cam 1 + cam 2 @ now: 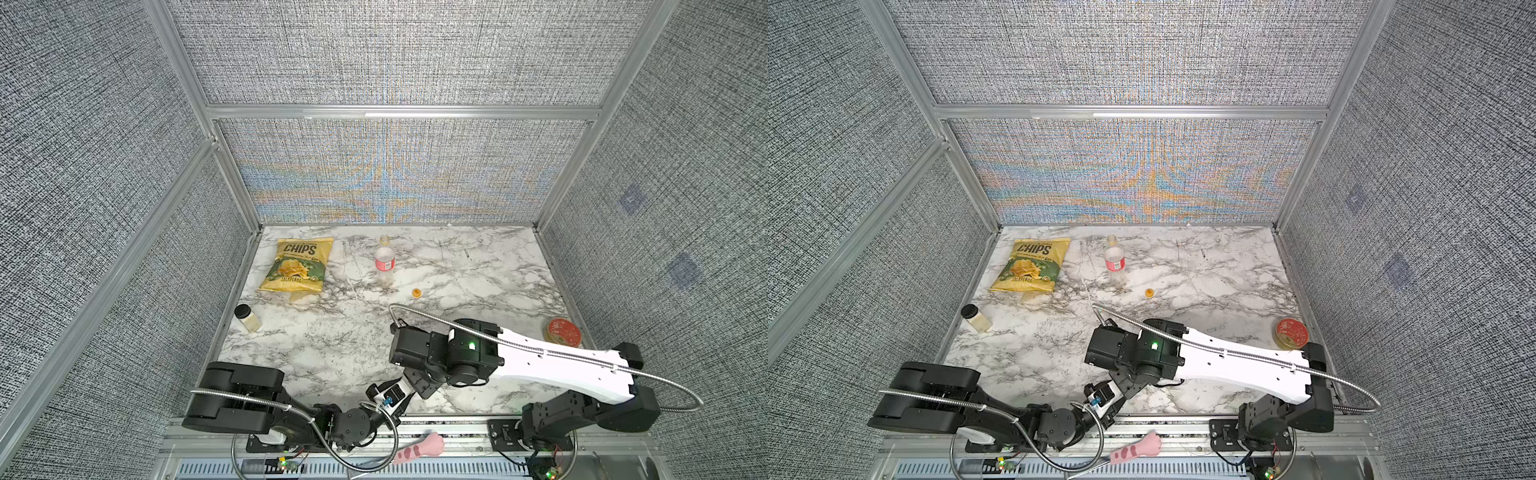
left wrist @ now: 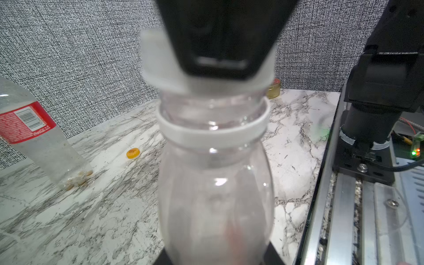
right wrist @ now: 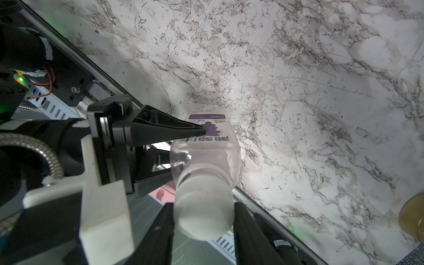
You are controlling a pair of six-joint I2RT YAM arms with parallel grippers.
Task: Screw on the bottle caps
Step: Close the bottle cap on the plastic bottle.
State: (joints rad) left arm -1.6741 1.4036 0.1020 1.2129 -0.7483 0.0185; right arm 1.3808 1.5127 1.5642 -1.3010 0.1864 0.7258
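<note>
- Clamped in left gripper [image 2: 216, 258]: pink bottle [image 2: 215, 195], upright at near table [image 1: 457, 266] edge, centre; body braced against twist.
- Pinched from above in right gripper [image 3: 203, 206]: white cap [image 3: 203, 218], seated on the neck, apparently for turning.
- Uncapped, far centre: tall bottle [image 1: 385, 262]; orange cap [image 1: 417, 293] loose near its base.
- Both grips shown only in wrist views; masked in both top views.
</note>
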